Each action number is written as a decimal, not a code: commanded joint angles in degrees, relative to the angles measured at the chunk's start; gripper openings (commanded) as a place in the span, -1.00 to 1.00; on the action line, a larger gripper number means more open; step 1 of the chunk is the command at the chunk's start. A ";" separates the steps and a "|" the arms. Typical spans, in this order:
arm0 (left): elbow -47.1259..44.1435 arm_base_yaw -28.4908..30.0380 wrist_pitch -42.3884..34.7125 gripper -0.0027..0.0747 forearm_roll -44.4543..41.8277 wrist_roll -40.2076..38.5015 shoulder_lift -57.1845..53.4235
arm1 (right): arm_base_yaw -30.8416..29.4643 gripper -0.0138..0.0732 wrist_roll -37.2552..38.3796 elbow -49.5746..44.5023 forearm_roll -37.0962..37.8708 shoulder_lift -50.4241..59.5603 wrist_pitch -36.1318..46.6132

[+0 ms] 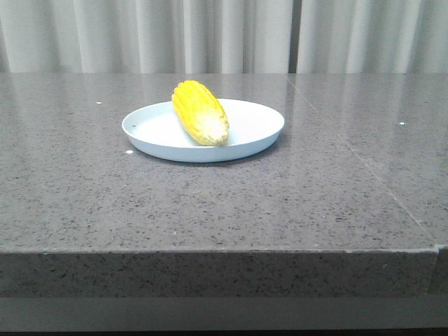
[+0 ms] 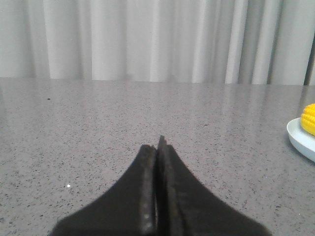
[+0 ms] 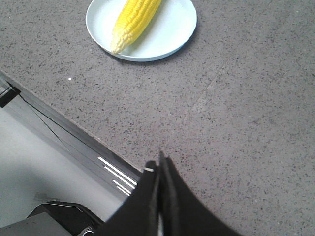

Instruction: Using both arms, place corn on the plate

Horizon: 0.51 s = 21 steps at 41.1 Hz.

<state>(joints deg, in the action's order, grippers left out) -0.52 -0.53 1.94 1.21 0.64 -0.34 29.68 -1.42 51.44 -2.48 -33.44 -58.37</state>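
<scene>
The yellow corn [image 1: 200, 112] lies on the pale blue-white plate [image 1: 259, 133] in the middle of the grey stone table, its paler tip toward the front. The right wrist view shows the corn [image 3: 135, 20] on the plate [image 3: 174, 29] from above. The left wrist view shows only a bit of corn [image 2: 309, 118] and the plate's rim [image 2: 299, 140] at its edge. My left gripper [image 2: 157, 147] is shut and empty, high over bare table, away from the plate. My right gripper [image 3: 158, 169] is shut and empty above the table's front edge. Neither arm shows in the front view.
The grey speckled table [image 1: 315, 203] has a thick front edge [image 1: 210, 273] and a seam line on the right [image 1: 371, 175]. White curtains [image 1: 224, 35] hang behind it. Past the table edge, the right wrist view shows floor and a dark base part [image 3: 64, 216].
</scene>
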 commanded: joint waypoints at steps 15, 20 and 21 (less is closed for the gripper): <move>-1.30 -0.38 -5.17 -0.98 0.37 0.08 -0.93 | -21.33 -0.83 -0.18 -26.75 0.31 21.96 37.00; -1.30 -0.38 -5.17 -0.98 0.37 0.08 -0.93 | -25.35 -0.83 -0.18 -36.76 0.26 28.52 47.63; -1.30 -0.38 -5.17 -0.98 0.37 0.08 -0.93 | -26.14 -0.83 -0.18 -38.67 0.25 29.63 49.29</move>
<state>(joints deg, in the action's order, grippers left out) -0.52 -0.53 1.84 1.21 0.64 -0.34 5.73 -1.42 16.08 -2.60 -6.15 -20.55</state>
